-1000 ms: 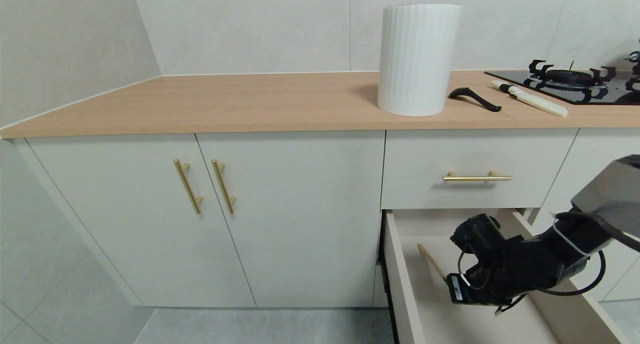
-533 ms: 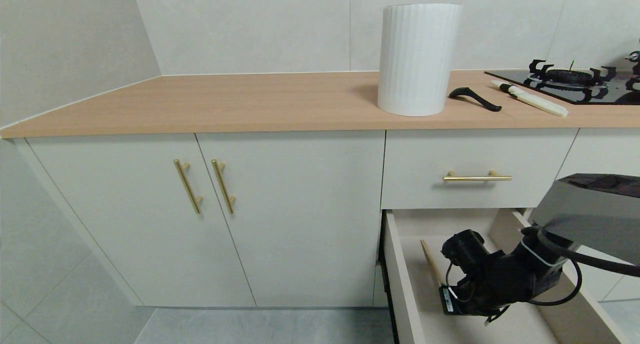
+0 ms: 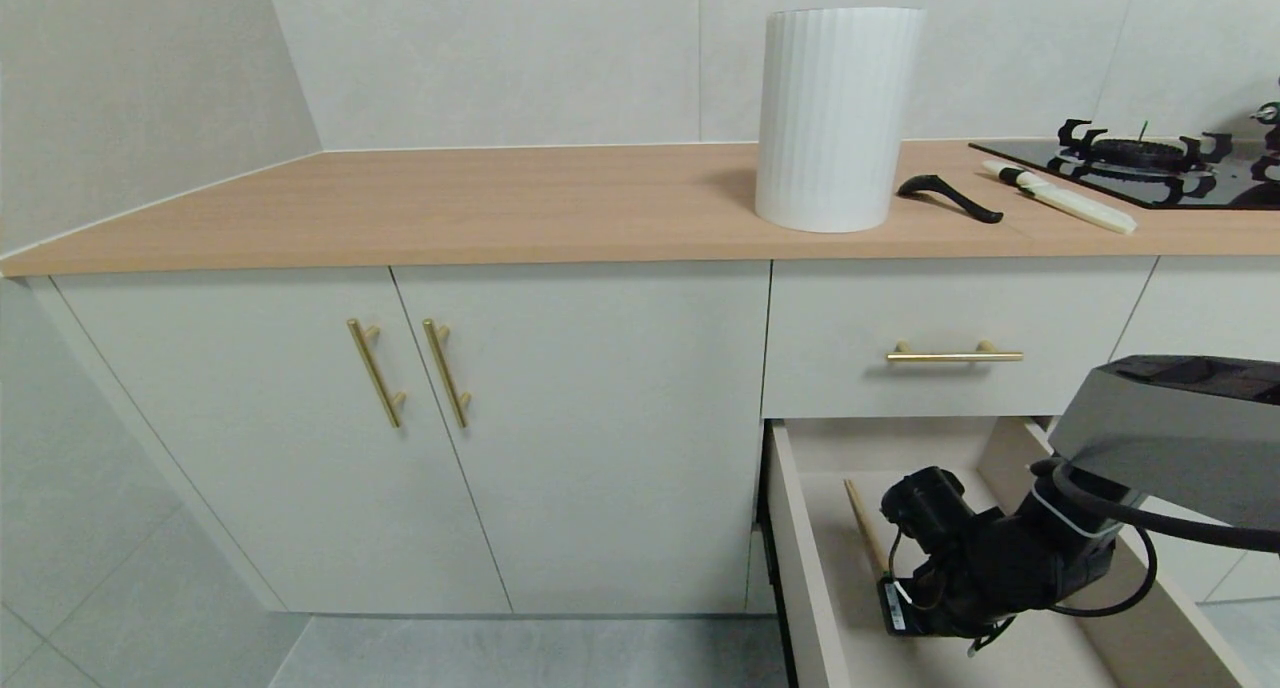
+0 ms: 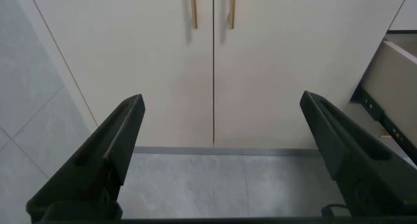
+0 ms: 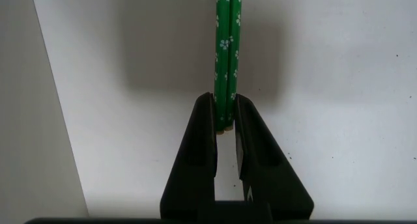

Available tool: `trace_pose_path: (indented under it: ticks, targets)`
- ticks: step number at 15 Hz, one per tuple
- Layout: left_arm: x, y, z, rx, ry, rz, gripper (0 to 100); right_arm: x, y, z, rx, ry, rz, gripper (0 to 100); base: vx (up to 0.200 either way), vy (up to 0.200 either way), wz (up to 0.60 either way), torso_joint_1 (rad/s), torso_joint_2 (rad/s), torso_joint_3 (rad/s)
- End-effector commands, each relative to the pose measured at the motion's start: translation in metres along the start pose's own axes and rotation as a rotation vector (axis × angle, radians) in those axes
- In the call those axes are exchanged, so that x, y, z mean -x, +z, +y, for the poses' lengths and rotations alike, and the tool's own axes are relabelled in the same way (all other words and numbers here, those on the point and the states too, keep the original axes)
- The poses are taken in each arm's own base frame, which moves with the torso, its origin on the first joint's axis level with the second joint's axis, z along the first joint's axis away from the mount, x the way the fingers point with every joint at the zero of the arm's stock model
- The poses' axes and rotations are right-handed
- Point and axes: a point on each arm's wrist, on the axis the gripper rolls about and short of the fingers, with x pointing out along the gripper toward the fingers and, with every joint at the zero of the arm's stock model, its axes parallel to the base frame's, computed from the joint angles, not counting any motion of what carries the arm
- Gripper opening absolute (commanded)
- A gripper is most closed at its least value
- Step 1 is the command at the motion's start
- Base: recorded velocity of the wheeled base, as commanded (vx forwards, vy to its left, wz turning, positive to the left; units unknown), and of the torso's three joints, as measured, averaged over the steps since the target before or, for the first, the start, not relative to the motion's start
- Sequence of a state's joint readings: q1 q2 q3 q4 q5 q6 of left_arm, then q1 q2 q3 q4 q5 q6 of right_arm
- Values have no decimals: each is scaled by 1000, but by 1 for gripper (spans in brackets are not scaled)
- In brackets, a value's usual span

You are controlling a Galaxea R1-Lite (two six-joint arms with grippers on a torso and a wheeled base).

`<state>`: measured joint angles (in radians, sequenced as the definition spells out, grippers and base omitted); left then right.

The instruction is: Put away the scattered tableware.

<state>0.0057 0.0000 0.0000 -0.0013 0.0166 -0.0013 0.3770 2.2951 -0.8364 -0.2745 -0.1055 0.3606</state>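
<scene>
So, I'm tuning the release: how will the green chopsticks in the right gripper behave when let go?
The chopsticks look thin, straight and stiff, so they are probably light and unbending. As slender rods, they may roll or part on the smooth drawer floor. The right gripper pinches only their ends, so they could pivot.

Open drawer (image 3: 800,568) sits under closed drawer (image 3: 950,308), right of cabinet doors (image 3: 400,418). Right gripper (image 5: 225,112) with chopsticks (image 5: 227,55) is inside it. On counter (image 3: 500,198), left to right: canister (image 3: 838,118), utensil (image 3: 950,196), knife (image 3: 1065,198).

Two green chopsticks (image 5: 227,55); one white ribbed canister (image 3: 835,118); one black utensil (image 3: 950,198); one white knife (image 3: 1065,200); one open drawer (image 3: 800,568); three gold handles (image 3: 375,373).
</scene>
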Motion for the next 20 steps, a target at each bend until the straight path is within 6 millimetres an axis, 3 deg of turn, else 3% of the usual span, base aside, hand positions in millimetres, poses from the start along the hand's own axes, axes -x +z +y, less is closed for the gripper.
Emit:
trace_pose_path:
  ticks: [1,2,8,10,15,16,17,20]
  targets:
    - [0,0,0,0,1,1,100,0,0,0,0,0,0,0,0,0,0,0,0,0]
    - [0,0,0,0,1,1,100,0,0,0,0,0,0,100,0,0,0,0,0,0]
    - [0,0,0,0,1,1,100,1,0,0,0,0,-2,100,0,0,0,0,0,0]
    - [0,0,0,0,1,1,100,20,8,-1,-11,17,-50,100,0,0,0,0,0,0]
    - [0,0,0,0,1,1,100,117,35,-31,-116,100,-310,100,0,0,0,0,0,0]
    - [0,0,0,0,1,1,100,127,36,-34,-121,115,-337,100,0,0,0,0,0,0]
    - [0,0,0,0,1,1,100,162,39,-46,-147,149,-434,100,0,0,0,0,0,0]
    - [0,0,0,0,1,1,100,211,37,-72,-121,110,-577,100,0,0,0,0,0,0]
